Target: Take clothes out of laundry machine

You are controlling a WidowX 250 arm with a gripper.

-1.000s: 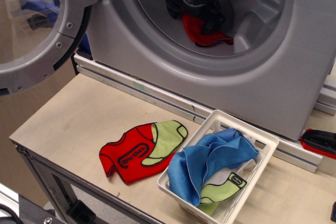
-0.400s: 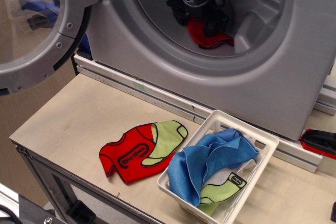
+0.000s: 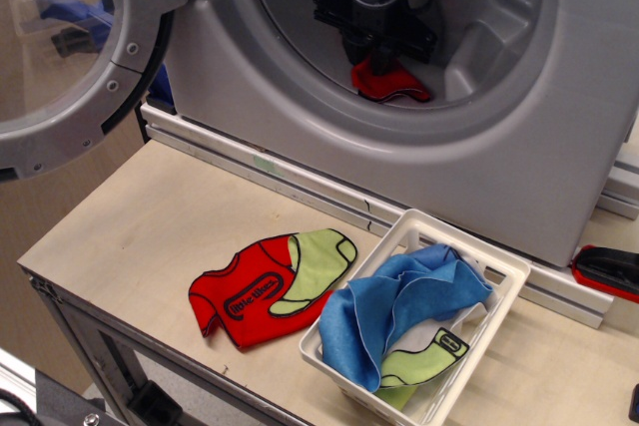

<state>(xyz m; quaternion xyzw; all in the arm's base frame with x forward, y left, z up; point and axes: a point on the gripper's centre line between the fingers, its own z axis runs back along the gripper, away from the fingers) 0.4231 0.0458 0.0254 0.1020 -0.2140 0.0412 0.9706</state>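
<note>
Reaching into the laundry machine (image 3: 519,147) drum, my tool (image 3: 384,55) sits right on the red cloth (image 3: 391,83), though whether it grips I cannot tell.

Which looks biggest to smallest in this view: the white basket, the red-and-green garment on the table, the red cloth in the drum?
1. White basket
2. Red-and-green garment, somewhat smaller than the basket
3. Red cloth in the drum; it sits farther from the camera and partly behind the gripper, so its true size is unsure.
</note>
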